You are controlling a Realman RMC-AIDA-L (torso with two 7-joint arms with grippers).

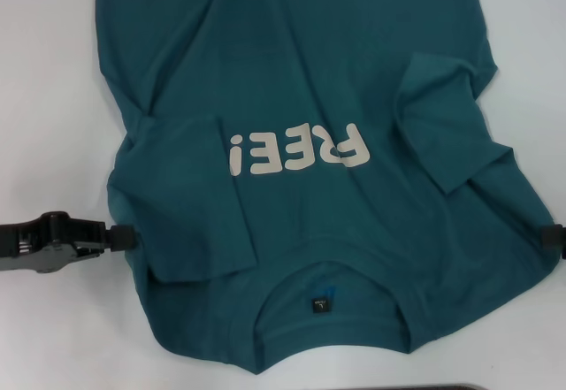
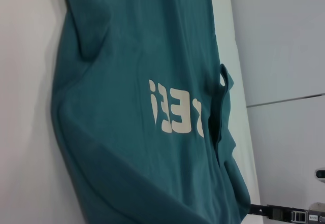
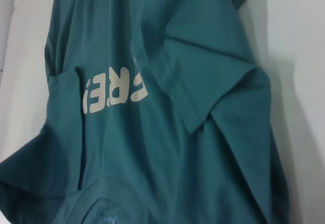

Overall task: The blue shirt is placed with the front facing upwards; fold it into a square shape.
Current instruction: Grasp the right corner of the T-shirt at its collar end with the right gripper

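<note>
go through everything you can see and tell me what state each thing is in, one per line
blue shirt: lying front up on the table, collar nearest the robot, both sleeves folded in over the chest.
left gripper: at the shirt's left shoulder edge.
right gripper: at the shirt's right shoulder edge, mostly out of view.
table: white, shirt spread on it.

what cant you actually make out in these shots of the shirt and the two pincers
- Blue shirt hem: cut off by the head view's top edge.
- Collar label text: too small to read.
- Right pincer: mostly cut off by the head view's right edge.
- Left pincer: its tips meet the shirt's edge; any grip is unclear.
</note>
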